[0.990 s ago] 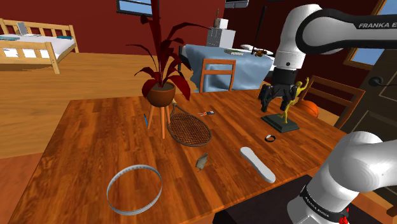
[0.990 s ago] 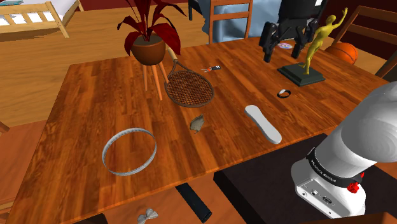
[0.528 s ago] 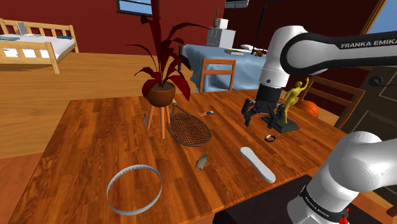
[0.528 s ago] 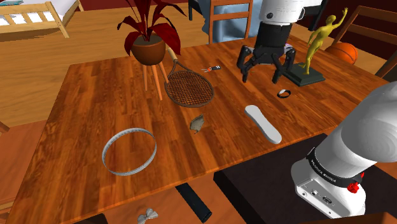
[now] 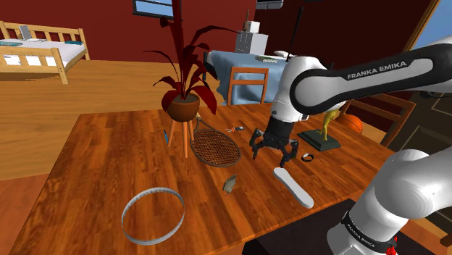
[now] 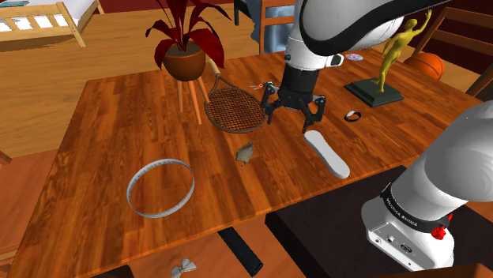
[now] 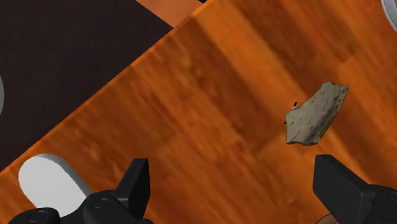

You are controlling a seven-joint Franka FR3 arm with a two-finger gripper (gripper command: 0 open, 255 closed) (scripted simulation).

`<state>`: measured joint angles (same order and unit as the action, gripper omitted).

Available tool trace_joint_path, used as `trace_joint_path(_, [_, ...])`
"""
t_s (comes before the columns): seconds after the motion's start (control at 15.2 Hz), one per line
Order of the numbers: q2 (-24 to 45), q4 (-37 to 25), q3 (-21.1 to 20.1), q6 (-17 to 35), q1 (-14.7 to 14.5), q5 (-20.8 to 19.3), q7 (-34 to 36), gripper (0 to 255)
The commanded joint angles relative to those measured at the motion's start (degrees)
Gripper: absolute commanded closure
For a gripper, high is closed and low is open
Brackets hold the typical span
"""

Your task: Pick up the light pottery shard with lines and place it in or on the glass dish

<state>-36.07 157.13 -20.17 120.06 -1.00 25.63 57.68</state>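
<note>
Jaws spread, gripping nothing, gripper (image 5: 274, 151) above table (image 5: 109, 159), pottery shard (image 5: 231, 184) near, white oblong object (image 5: 293, 186) beside.

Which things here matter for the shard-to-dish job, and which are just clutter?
Job: shard, glass dish, gripper, open.
Clutter: racket, plant, statue, white slab, black ring.

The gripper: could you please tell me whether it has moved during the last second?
Yes. In the shoulder view, the gripper has swung left and down, away from the gold figurine toward the pottery shard.
</note>
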Motion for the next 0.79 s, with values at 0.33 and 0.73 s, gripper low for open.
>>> trace_joint_path(0.33, [16.8,-3.8,-9.0,17.6,1.9,6.2,15.3,0])
trace_joint_path(0.73, [29.2,-7.5,-13.4,28.9,3.7,5.0,24.9,0])
